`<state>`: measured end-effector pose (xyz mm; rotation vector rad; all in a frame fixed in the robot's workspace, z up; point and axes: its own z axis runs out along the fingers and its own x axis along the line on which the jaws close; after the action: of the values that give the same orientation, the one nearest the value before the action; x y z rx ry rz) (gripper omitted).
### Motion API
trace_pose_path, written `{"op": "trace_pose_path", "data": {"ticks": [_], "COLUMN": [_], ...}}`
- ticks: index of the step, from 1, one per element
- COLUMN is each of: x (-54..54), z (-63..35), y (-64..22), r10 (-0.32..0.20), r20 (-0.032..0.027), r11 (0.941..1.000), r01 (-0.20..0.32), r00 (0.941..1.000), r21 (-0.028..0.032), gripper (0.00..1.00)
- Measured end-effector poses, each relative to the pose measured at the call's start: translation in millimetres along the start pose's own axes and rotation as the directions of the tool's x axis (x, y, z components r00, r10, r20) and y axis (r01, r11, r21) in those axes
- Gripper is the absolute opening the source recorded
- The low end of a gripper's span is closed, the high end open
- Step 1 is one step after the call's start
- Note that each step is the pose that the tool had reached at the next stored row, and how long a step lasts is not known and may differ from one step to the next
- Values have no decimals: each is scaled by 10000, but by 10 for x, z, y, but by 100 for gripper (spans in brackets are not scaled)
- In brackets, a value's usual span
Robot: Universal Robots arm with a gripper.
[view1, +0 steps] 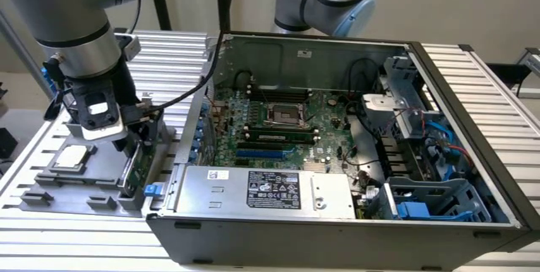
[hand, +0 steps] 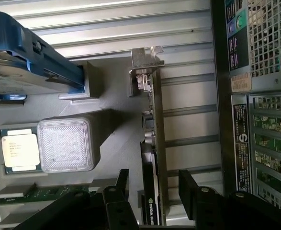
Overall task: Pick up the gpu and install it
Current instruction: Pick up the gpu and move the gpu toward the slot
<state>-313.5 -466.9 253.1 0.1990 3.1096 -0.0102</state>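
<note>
I hold the gripper [hand: 154, 186] wide open and empty, jaws straddling the gpu [hand: 153, 129], which stands on edge in the tray [hand: 118, 148], presenting both faces.

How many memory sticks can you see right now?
2. One memory stick is seated in a motherboard slot inside the case; a second stick lies in the gray tray near the CPU. Others may be hidden.

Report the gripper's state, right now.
Gripper: open, straddling the upright gpu, not clamped on it, holding nothing.
</note>
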Motion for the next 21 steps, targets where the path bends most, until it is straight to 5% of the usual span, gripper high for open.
{"op": "trace_pose_path", "data": {"ticks": [4, 9, 21], "x": [10, 14, 19], "z": [71, 102, 113], "y": [0, 0, 6], "r10": [2, 7, 7], "r20": [32, 20, 19], "r11": [10000, 9998, 9998], "r01": [-2, -6, -7], "r00": [10000, 10000, 10000], "r21": [-46, -196, -204], "gripper": [54, 54, 45]}}
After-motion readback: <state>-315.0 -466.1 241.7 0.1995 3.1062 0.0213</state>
